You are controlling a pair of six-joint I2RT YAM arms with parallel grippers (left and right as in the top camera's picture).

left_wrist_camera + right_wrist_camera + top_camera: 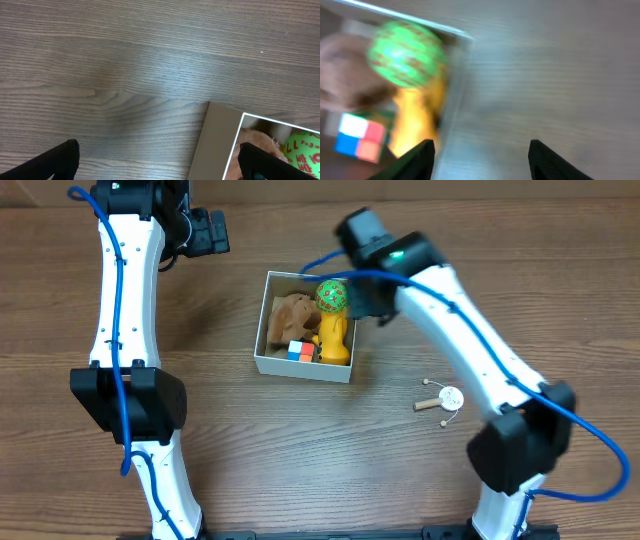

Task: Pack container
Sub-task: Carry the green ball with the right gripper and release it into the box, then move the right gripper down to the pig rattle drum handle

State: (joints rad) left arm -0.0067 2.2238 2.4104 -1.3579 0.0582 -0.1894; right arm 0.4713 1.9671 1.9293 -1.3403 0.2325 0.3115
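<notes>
The container [300,368] is a square white-walled box in the middle of the table. It holds a brown plush toy [291,313], a green ball [331,295], a yellow toy [336,340] and a small coloured cube [300,350]. My right gripper [363,302] is open and empty just over the box's right rim. The blurred right wrist view shows its fingers [482,160], the ball [405,55], the yellow toy [417,120] and the cube [360,140]. My left gripper [208,232] is open and empty, up and to the left of the box. Its fingers [160,165] are above bare table.
A small white disc with wooden sticks [446,398] lies on the wooden table to the right of the box, next to the right arm's middle joint. The left arm runs down the left side of the table.
</notes>
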